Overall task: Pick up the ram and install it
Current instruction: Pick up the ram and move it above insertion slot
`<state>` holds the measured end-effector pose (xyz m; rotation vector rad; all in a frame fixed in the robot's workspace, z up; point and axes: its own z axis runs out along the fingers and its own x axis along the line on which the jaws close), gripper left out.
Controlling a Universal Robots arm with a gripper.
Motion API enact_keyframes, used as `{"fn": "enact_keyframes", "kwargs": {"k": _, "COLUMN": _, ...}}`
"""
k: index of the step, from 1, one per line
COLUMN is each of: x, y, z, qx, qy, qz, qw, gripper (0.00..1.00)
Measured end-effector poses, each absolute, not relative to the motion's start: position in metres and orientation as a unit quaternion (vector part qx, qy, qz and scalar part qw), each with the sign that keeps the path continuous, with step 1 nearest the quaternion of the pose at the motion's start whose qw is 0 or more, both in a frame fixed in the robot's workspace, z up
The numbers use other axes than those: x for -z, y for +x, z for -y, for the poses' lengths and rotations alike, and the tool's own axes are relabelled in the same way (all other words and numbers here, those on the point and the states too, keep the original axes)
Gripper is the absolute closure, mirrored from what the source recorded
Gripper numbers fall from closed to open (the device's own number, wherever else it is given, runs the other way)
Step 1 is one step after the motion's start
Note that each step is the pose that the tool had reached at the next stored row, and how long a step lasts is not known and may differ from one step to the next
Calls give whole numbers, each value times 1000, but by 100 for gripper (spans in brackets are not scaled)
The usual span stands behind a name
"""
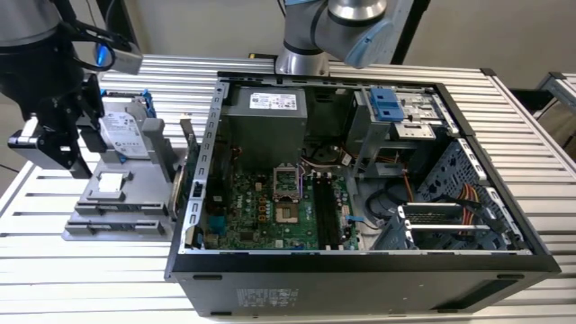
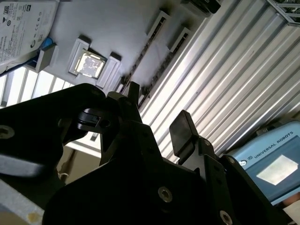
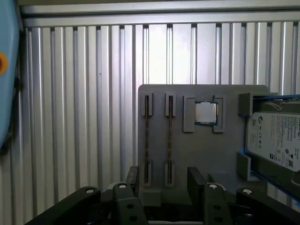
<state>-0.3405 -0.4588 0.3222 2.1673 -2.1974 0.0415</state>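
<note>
Tool (image 3: 164, 172) spread, nothing between the fingers (image 3: 196, 180), hanging over the near end of the grey fixture (image 3: 220, 150); step in hand, by my read: approach for the pick; ram not yet grasped, install not begun.

The ram (image 3: 169, 136) stands on edge in a fixture slot, in line with the gap between the fingers and apart from them; second stick (image 3: 146, 136) sits in the parallel slot just beside it; ram's long axis runs straight out from the tool along the slot, parallel to the second stick, thin top edge facing up; cannot tell which end is which; in the exterior view that axis seems to lie about 9-to-3 o'clock across the fixture.

The pick, I judge, calls for the tool centred over that thin edge, one finger each side of the board, clear of the second stick.

Farther on: processor chip (image 3: 206, 112) in its pocket, then hard drive (image 3: 276, 140); slatted tabletop (image 3: 84, 117) under all.

In the exterior view the fixture is at 9 o'clock of the open computer case (image 1: 360, 263), motherboard (image 1: 261, 216) inside; arm base (image 1: 301, 61) at 12 o'clock.
</note>
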Motion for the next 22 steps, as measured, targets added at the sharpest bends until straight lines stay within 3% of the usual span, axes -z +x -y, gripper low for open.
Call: {"fn": "enact_keyframes", "kwargs": {"k": 22, "x": -308, "y": -341, "z": 459, "qx": -14, "qy": 702, "qz": 712, "qw": 28, "gripper": 0}}
